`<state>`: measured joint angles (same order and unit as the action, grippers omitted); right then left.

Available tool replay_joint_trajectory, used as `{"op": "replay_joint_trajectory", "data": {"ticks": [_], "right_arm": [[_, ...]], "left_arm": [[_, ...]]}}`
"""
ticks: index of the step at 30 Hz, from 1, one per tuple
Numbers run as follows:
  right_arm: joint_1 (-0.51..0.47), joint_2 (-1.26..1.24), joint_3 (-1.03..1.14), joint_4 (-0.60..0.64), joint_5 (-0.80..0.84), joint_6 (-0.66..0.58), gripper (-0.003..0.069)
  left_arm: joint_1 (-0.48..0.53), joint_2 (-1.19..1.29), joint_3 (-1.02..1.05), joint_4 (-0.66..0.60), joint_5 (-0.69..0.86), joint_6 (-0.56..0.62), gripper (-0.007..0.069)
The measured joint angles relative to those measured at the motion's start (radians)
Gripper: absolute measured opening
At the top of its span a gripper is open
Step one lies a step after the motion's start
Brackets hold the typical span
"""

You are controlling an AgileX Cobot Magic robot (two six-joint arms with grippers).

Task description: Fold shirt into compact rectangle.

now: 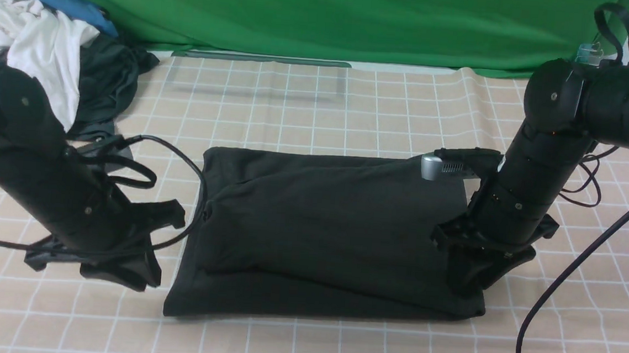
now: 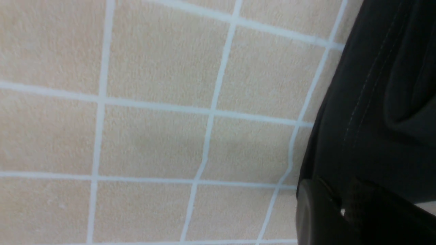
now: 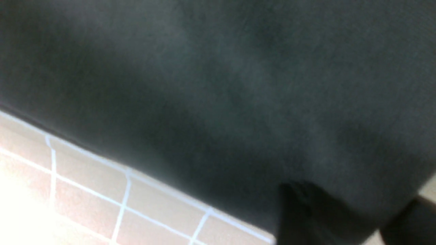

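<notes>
- Looking at the front view, I see the shirt (image 1: 327, 238) lying folded into a rough rectangle in the middle of the bench (image 1: 302, 347), its upper layer puffy and skewed, so a strip of the lower layer shows along the shirt's near edge.
- My left hand (image 1: 120, 265) sits low on the cloth-covered bench just beside the shirt's left edge; from the left wrist view I see only one dark finger (image 2: 316, 211) near the stitched hem, so I cannot tell how wide it stands or whether it grips anything.
- My right hand (image 1: 471, 270) is down at the shirt's near right corner; two dark fingers (image 3: 299, 211) show apart against the black fabric, so I read it as parted, with no cloth visibly pinched.
- I judge the fold is nearly done; to finish well I would lift both hands straight up and clear without dragging the hem, then press the top layer flat and square its edges to the layer below.
- Surface: a beige tablecloth (image 1: 308, 104) with a white grid, slightly rippled.
- Beyond the shirt hangs a green backdrop (image 1: 325, 16); to the shirt's far left sits a heap of other garments (image 1: 52, 53), white, blue and dark grey.
</notes>
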<state>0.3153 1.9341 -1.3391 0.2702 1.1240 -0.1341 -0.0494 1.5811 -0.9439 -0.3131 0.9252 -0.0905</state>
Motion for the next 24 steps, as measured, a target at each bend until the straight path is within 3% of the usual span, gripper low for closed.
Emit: {"op": "replay_joint_trajectory", "data": {"ticks": [2,3,6,7,8,14,24], "right_arm": [[0.0,-0.023,0.0,-0.01,0.003,-0.001,0.0416],[0.0,-0.062,0.0,-0.024,0.004,-0.003,0.0374],[0.0,-0.187,0.0,-0.054,0.0,-0.006,0.0141],[0.0,-0.209,0.0,-0.055,-0.001,-0.006,0.0129],[0.0,-0.306,0.002,-0.064,-0.033,-0.006,0.0062],[0.0,-0.746,0.071,-0.068,-0.352,-0.005,0.004],[0.0,-1.423,0.543,-0.083,-0.973,-0.116,0.0039]], "left_arm": [[0.0,-0.004,-0.026,0.016,0.01,0.0,0.0161],[0.0,-0.012,-0.054,0.025,0.031,0.0,0.0176],[0.0,-0.068,-0.119,0.03,0.069,0.007,0.0172],[0.0,-0.079,-0.124,0.03,0.069,0.01,0.0171],[0.0,-0.137,-0.134,0.03,0.07,0.02,0.0149],[0.0,-0.466,-0.093,0.029,0.017,0.023,0.0031],[0.001,-1.056,0.197,0.038,-0.255,0.015,0.0013]]}}
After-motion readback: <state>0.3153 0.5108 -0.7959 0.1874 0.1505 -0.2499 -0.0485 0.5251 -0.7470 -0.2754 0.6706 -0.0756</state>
